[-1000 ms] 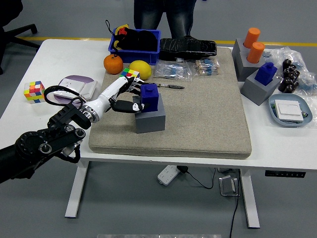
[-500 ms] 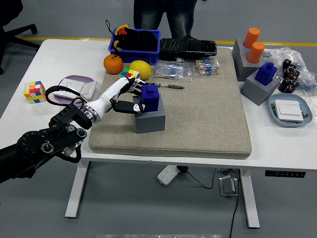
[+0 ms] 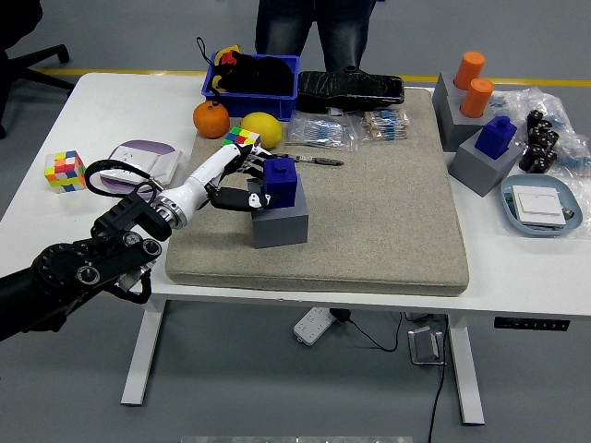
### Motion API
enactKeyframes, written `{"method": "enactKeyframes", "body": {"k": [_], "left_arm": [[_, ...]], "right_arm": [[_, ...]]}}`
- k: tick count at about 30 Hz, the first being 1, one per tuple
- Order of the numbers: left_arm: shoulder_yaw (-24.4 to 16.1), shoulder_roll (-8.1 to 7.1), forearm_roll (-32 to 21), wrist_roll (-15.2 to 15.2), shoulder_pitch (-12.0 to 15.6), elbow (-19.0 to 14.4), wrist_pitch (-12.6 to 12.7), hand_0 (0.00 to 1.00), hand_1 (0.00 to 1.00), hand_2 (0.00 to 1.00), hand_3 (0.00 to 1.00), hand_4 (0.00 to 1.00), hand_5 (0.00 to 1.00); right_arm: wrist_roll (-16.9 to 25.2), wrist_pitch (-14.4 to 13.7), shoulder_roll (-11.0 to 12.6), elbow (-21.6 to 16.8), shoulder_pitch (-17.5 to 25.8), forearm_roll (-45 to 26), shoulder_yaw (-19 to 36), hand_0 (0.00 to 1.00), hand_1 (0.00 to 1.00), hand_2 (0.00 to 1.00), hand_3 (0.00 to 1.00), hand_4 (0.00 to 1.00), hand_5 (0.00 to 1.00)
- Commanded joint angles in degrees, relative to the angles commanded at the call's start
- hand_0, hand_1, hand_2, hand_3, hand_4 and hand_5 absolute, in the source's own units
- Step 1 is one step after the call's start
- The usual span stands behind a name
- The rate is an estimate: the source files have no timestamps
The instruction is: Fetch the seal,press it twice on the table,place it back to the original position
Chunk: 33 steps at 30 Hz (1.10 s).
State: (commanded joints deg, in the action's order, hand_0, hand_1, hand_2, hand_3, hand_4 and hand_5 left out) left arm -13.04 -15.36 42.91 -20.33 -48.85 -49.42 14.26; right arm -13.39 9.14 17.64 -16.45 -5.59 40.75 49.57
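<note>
A blue seal (image 3: pixel 283 180) stands upright in its grey block holder (image 3: pixel 281 224) on the left part of the beige mat (image 3: pixel 388 212). My left hand (image 3: pixel 257 182) reaches in from the lower left and closes on the seal's left side. Its fingers (image 3: pixel 258 163) lie along the seal's upper edge and the thumb sits low beside the base. The seal rests on the holder and is not lifted. My right arm does not show.
Behind the hand lie an orange (image 3: pixel 211 118), a lemon (image 3: pixel 261 127) and a colour cube (image 3: pixel 242 138). A blue bin (image 3: pixel 251 76) stands at the back. At the right are another blue seal (image 3: pixel 500 136), orange cylinders (image 3: pixel 473 83) and a tray (image 3: pixel 540 208). A person (image 3: pixel 314 23) stands at the far side.
The left hand and seal have barely shifted; the hold looks the same. The person at the far side has moved slightly.
</note>
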Motion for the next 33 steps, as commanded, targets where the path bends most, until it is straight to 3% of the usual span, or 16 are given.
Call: {"method": "enactKeyframes", "body": {"k": [4,5,10,11,22,23,28,29,33], "left_arm": [[-0.17,0.07,0.15,-0.27,0.05,0.13,0.1,0.744,0.692,0.611,0.713,0.852,0.002],[-0.2,0.08,0.23,-0.31,0.06,0.16,0.12,0.792,0.777,0.733,0.8,0.937,0.002],[-0.2,0.12,0.58,-0.05,0.08,0.28,-0.13,0.792,0.777,0.733,0.8,0.937,0.002],[-0.19,0.14,0.76,0.05,0.07,0.31,-0.2,0.825,0.811,0.77,0.829,0.993,0.002],[-0.63,0.07,2.07,0.62,0.08,0.47,-0.58,0.852,0.841,0.806,0.852,0.998,0.002],[-0.74,0.05,2.12,0.57,0.09,0.5,-0.59,0.893,0.9,0.866,0.913,0.998,0.147],[-1.4,-0.07,1.68,-0.11,-0.06,0.74,-0.57,0.893,0.9,0.866,0.913,0.998,0.147],[-1.54,-0.09,1.61,-0.22,-0.08,0.78,-0.6,0.998,0.998,0.994,0.998,0.998,0.336],[-2.16,-0.21,1.47,-0.17,-0.03,1.0,-1.24,0.998,0.998,0.994,0.998,0.998,0.336]], "right_arm": [[-0.02,0.01,0.02,0.01,0.04,-0.01,0.03,0.864,0.781,0.738,0.743,0.798,0.567],[-0.02,0.01,0.02,0.01,0.05,-0.01,0.03,0.865,0.782,0.738,0.743,0.798,0.567],[-0.01,0.01,-0.04,-0.01,0.08,-0.04,0.02,0.865,0.782,0.738,0.743,0.798,0.567],[-0.01,0.01,-0.05,-0.01,0.08,-0.03,0.04,0.865,0.781,0.738,0.743,0.798,0.567],[-0.02,0.02,-0.04,0.0,0.14,-0.04,0.12,0.865,0.78,0.738,0.743,0.798,0.567],[-0.05,0.03,-0.08,0.02,0.15,-0.02,0.15,0.865,0.78,0.737,0.744,0.798,0.567],[-0.05,0.04,-0.09,-0.01,0.17,-0.05,0.24,0.865,0.78,0.737,0.744,0.798,0.567],[-0.05,0.04,-0.09,-0.01,0.17,-0.06,0.25,0.865,0.78,0.738,0.744,0.798,0.568],[-0.04,0.02,-0.12,-0.01,0.18,-0.05,0.27,0.865,0.78,0.738,0.744,0.798,0.568]]}}
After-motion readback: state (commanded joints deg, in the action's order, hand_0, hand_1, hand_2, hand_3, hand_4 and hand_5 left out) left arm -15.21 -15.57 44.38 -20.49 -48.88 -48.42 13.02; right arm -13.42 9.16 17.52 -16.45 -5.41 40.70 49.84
